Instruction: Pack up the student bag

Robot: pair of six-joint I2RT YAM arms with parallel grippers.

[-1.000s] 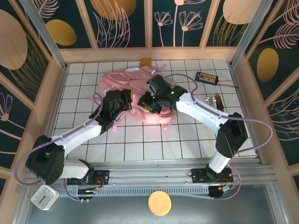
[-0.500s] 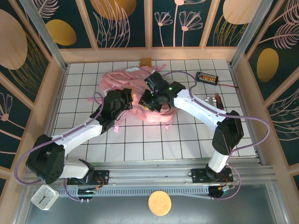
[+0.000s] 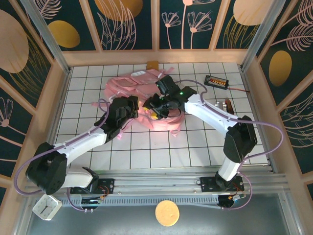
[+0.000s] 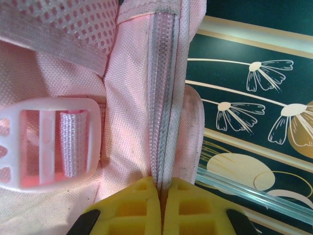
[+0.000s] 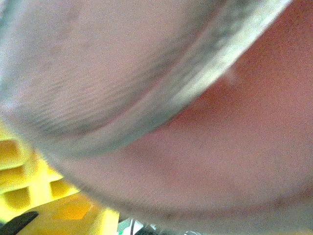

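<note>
- The student bag point(image 3: 123, 87) had its middle under both wrists in the top view, so its opening could not be made out.
- The left gripper point(image 4: 160, 190) was cut off by its wrist view's bottom edge, with its yellow tips pressed together on the bag's zip seam.
- A pink buckle point(image 4: 49, 142) ran off that view's left edge.
- The right gripper point(image 3: 153, 112) was sunk among pink folds. Its wrist view was blurred fabric against the lens, with one yellow finger point(image 5: 34, 196) cropped at the lower left corner. The jaws stood about half open.
- The black device point(image 3: 216, 81) near the counter's point(image 3: 146, 152) far right corner bore orange marks too small to read.
</note>
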